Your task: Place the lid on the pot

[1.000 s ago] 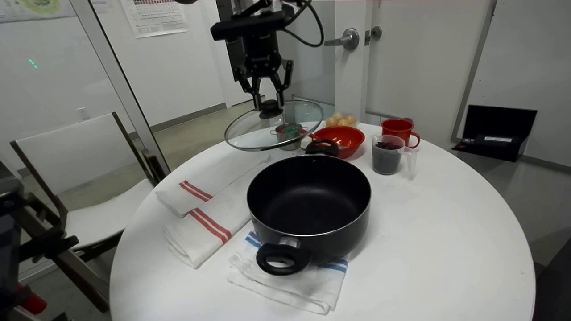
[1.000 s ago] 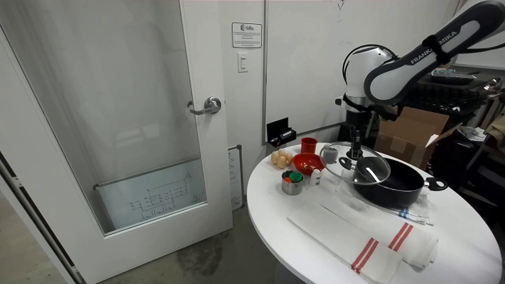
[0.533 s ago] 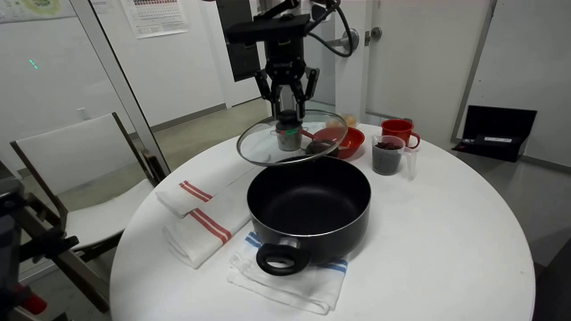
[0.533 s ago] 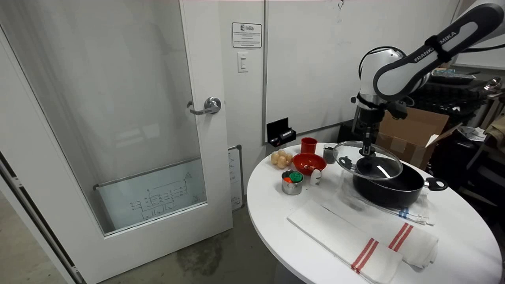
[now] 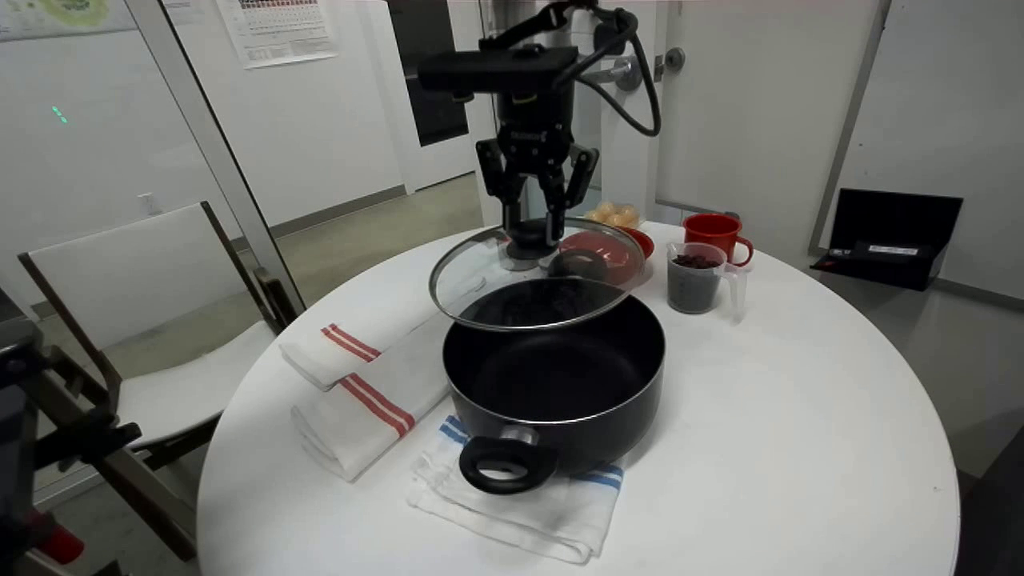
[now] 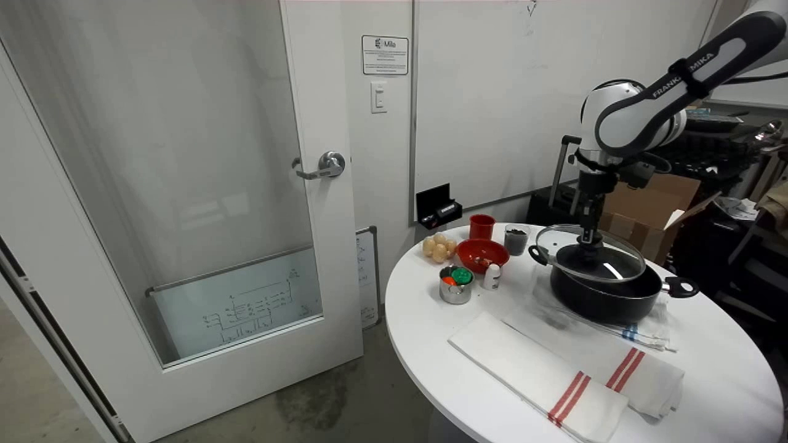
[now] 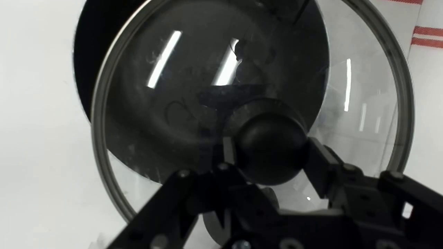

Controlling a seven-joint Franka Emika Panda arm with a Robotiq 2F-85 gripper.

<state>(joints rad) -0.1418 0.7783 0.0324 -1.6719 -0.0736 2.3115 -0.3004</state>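
My gripper (image 5: 534, 230) is shut on the dark knob of the clear glass lid (image 5: 480, 280), with a finger on each side of it. The black pot (image 5: 600, 440) stands on a folded cloth, its front part uncovered. The lid (image 6: 615, 249) hangs above the far part of the pot (image 6: 600, 303), off centre, with its rim slightly tilted. In the wrist view the knob (image 7: 271, 148) sits between the fingertips (image 7: 270, 155). There the lid rim (image 7: 405, 103) overhangs the pot on the right, and a crescent of pot (image 7: 90, 45) shows uncovered at upper left.
A red bowl (image 6: 475, 251), metal cup (image 6: 455, 292) and white bottle (image 6: 492, 277) stand near the pot. A measuring cup (image 5: 694, 284) and red mug (image 5: 714, 230) are at the back right. Striped towels (image 5: 376, 400) lie left of the pot. The pot handle (image 5: 508, 466) points forward.
My gripper has carried the lid toward the pot and lowered it, from behind and beside the pot to over its far part. The pot has not moved.
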